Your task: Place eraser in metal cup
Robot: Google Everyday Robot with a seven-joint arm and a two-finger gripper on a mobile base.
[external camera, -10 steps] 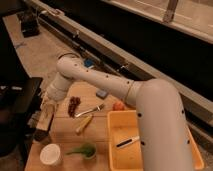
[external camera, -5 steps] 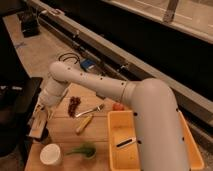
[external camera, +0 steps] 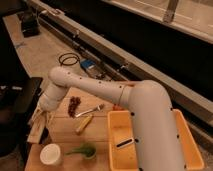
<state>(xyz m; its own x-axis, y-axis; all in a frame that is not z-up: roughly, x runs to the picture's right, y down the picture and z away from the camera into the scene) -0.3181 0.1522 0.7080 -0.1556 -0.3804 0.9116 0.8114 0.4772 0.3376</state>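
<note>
My gripper [external camera: 42, 119] is at the left edge of the wooden table [external camera: 62, 131], at the end of the white arm that reaches in from the right. It is shut on the eraser [external camera: 35, 132], a tan oblong block that hangs tilted below the fingers, over the table's left edge. The metal cup does not show; it is hidden or out of view.
On the table are a white round tub [external camera: 50, 154], a green scoop-like thing [external camera: 84, 149], a yellow banana-like thing [external camera: 83, 123], a dark red bunch [external camera: 74, 105] and a silver utensil [external camera: 92, 110]. A yellow bin [external camera: 117, 122] stands to the right. A cable coil [external camera: 69, 59] lies on the floor.
The arm has swung a little left and down, carrying the eraser lower along the table's left edge.
</note>
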